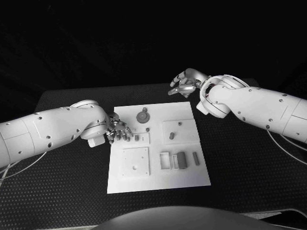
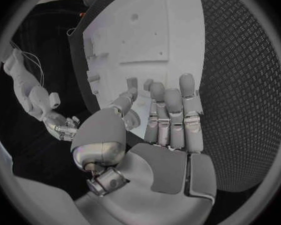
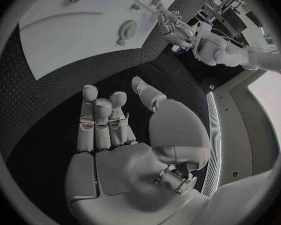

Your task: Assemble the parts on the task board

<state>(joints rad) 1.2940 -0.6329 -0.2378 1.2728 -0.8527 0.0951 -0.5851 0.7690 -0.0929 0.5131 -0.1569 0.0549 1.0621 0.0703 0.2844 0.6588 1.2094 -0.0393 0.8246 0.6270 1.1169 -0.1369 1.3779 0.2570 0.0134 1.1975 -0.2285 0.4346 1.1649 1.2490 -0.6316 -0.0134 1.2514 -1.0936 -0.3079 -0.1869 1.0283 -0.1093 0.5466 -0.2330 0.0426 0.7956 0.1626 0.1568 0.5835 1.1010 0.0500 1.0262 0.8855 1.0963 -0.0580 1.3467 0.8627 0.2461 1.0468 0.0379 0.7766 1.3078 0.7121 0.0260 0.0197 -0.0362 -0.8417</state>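
The flat white rectangular task board (image 1: 188, 178) lies in the middle of the head view on the black textured table (image 1: 250, 163), its long side running from the upper centre toward the lower centre of the frame. Small grey parts sit on it: a round grey disc with a short tab (image 1: 144, 116) near the upper left of the board, a small grey peg (image 1: 172, 135) on a raised square panel at the upper right, and a row of upright grey blocks (image 1: 181, 160) beside a shallow rectangular frame at the lower right. A square white plate with small holes (image 1: 135, 162) occupies the lower left of the board.

The left hand (image 1: 117, 130) hangs over the board's left edge, left of centre in the head view; in the left wrist view its fingers (image 2: 172, 112) are straight and side by side, the thumb apart, with a small grey block between them. The fingertips seem to hover just above the board, though contact cannot be judged.

The right hand (image 1: 186, 82) is off the board, beyond its upper right corner, above the bare table. Its fingers (image 3: 102, 116) are extended and loosely together, thumb spread, holding nothing.
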